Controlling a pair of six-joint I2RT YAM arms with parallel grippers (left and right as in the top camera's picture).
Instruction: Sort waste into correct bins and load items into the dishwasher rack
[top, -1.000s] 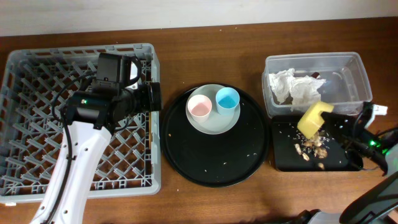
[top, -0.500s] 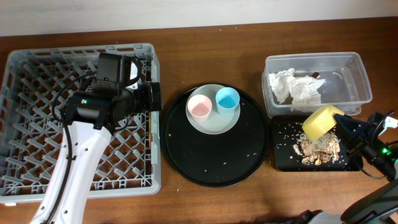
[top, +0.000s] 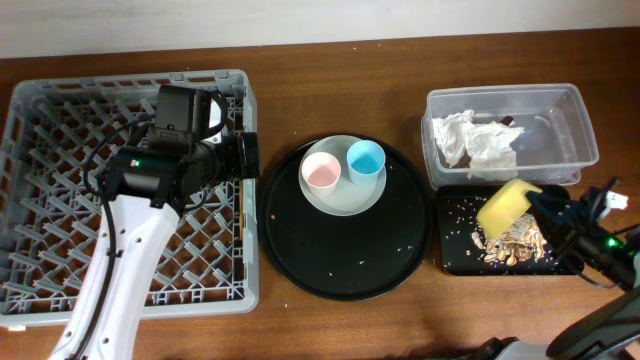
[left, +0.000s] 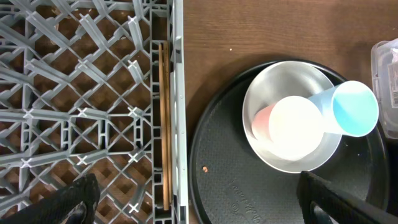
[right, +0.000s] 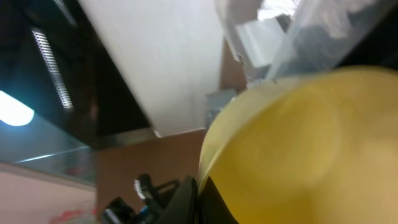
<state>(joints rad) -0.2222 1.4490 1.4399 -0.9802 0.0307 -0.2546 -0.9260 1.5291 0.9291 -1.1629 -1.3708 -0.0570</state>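
My right gripper (top: 540, 205) is shut on the rim of the yellow bowl (top: 507, 204) and holds it tipped over the shallow black tray (top: 450, 255), where beige food scraps (top: 510, 242) lie. The bowl fills the lower right of the right wrist view (right: 298, 143). The crumpled white napkin (top: 472, 140) lies in the clear tub (top: 560, 110). The pink cup (top: 321, 173) and blue cup (top: 365, 160) stand on the grey-green plate (top: 345, 200). My left gripper (left: 199, 199) is open over the grey rack's (top: 60, 200) right wall. The chopsticks (left: 164, 124) lie in the rack along that wall.
A large round black tray (top: 345, 250) holds the plate and a few crumbs between the rack and the bins. The left arm reaches across the rack from the front left. The brown table (top: 330, 70) runs to a white wall at the back.
The yellow bowl swung over the black tray, first right and up, then back down a little. More food scraps now lie piled in the tray. The left arm has not moved.
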